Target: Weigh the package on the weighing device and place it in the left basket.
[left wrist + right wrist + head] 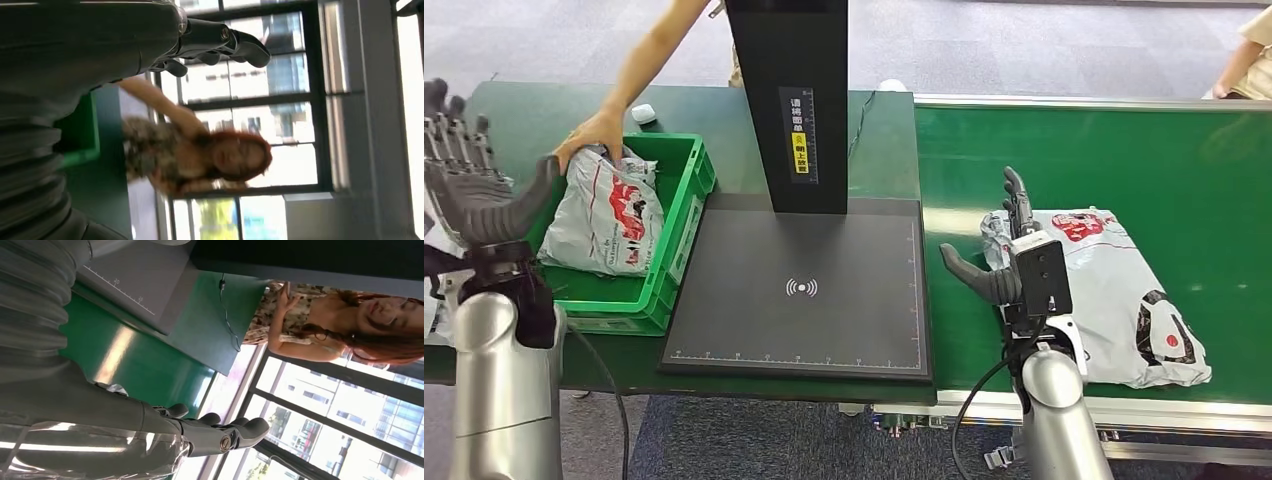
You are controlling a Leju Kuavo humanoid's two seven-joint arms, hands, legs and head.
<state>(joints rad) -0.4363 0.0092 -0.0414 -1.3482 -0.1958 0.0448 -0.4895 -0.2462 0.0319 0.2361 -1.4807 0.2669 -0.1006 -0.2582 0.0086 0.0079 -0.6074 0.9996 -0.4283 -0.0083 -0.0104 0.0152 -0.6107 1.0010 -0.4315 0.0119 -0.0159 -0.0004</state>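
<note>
A grey carpeted floor (984,45) stretches beyond the far edge of the green tabletop (524,105), well past the left hand (474,190). From the wrist views, tall windows (295,105) with dark frames (320,100) stand beyond the fingers, letting in bright daylight; buildings (310,390) show through the glass, washed out by glare. A pale grey wall or pillar (370,120) runs alongside the windows. A dark cable (227,315) trails across the tabletop toward its edge nearest the windows.
</note>
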